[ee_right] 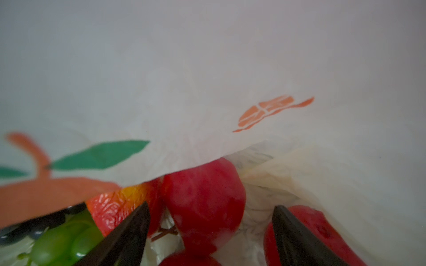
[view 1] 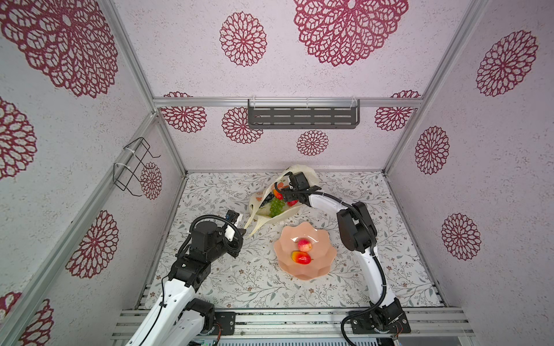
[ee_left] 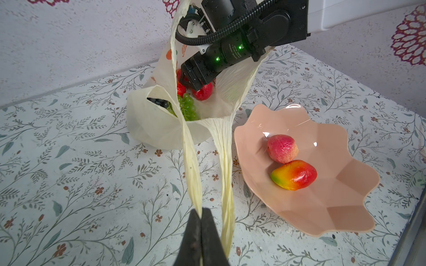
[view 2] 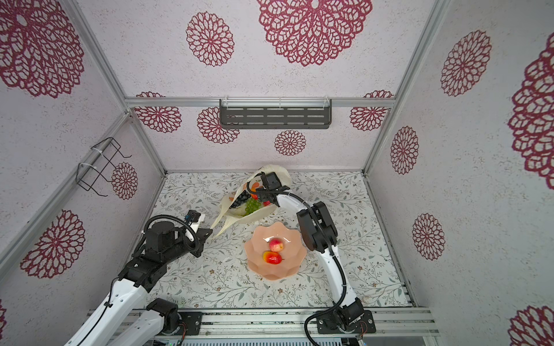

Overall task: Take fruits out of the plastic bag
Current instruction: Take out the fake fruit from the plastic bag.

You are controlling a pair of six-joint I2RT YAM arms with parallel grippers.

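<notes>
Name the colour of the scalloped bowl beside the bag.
The bowl is plain peach-pink with no pattern; it shows best in the left wrist view.

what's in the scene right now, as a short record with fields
left gripper: jaws shut on a handle of the plastic bag, stretched taut
right gripper: inside the bag, jaws open either side of a red fruit
in bag: green grapes, dark grapes, red fruits
pink bowl: round red fruit, red-yellow mango shape

Lab robot cell: aluminium frame (view 1: 195,102), wallpapered panels (view 1: 180,60), left arm (view 1: 171,296) and right arm (view 1: 370,263) on base rails (view 1: 299,317).
</notes>
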